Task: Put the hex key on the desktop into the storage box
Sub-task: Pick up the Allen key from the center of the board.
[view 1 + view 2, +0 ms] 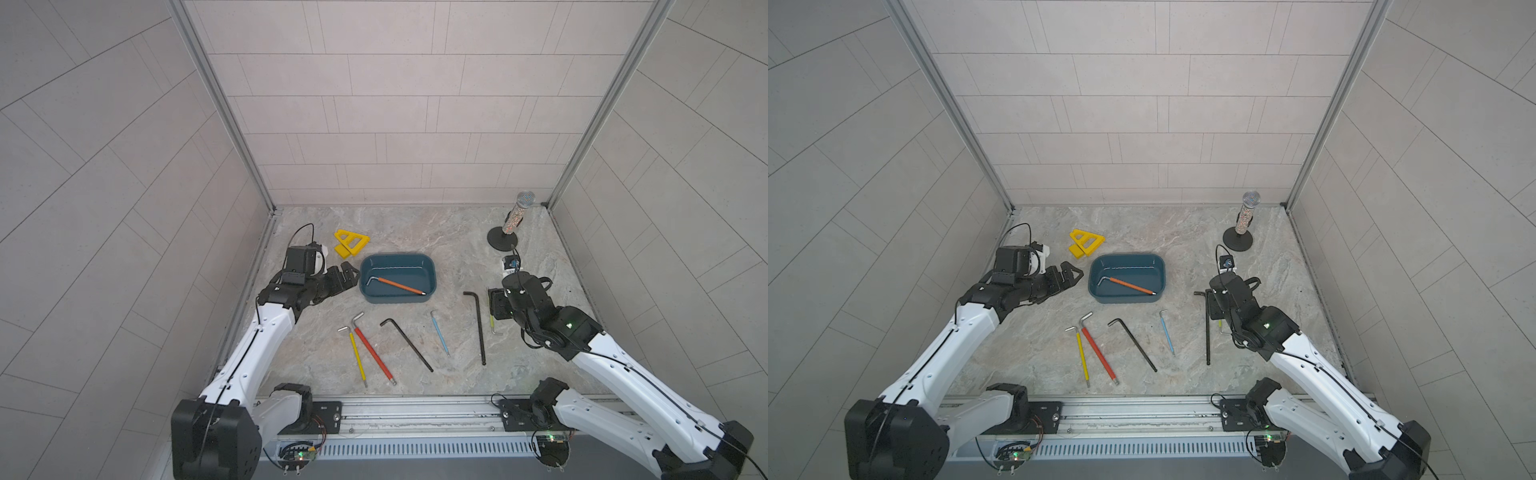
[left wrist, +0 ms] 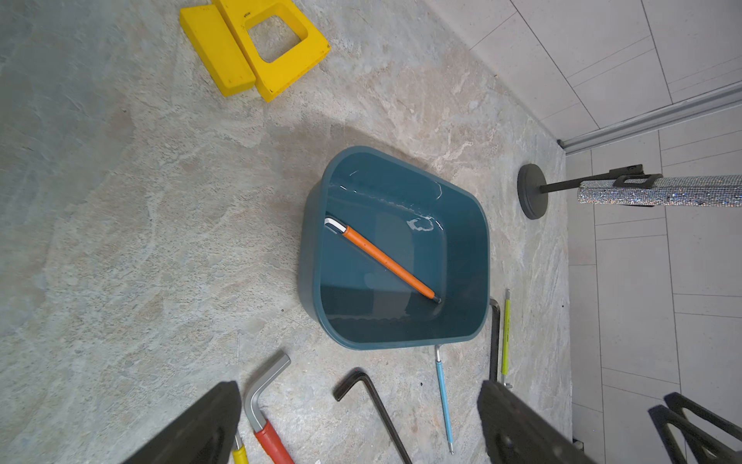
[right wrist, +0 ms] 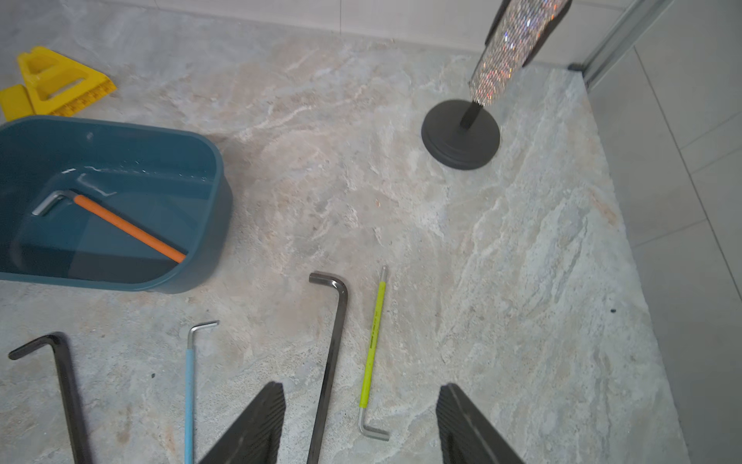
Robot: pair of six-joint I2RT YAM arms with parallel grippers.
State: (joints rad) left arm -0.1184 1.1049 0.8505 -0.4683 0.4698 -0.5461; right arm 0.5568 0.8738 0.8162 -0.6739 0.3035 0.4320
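The teal storage box [image 1: 397, 256] sits mid-desktop [image 1: 419, 232] with an orange-handled hex key [image 1: 401, 286] lying inside it. Several hex keys lie in front of it: yellow [image 1: 357, 357], red [image 1: 372, 352], black [image 1: 409, 345], blue [image 1: 440, 335], a long black one [image 1: 480, 328] and a lime-green one [image 3: 373, 341]. My left gripper [image 1: 351, 276] hovers open just left of the box, holding nothing. My right gripper [image 3: 361, 387] is open above the long black key [image 3: 331, 361] and the lime-green key, both lying between its fingers [image 3: 257, 422].
A yellow triangular piece [image 1: 351, 242] lies behind the box on the left. A glittery microphone on a round black stand [image 1: 513, 222] is at the back right corner. An aluminium rail [image 1: 415, 409] edges the front, and walls close in three sides.
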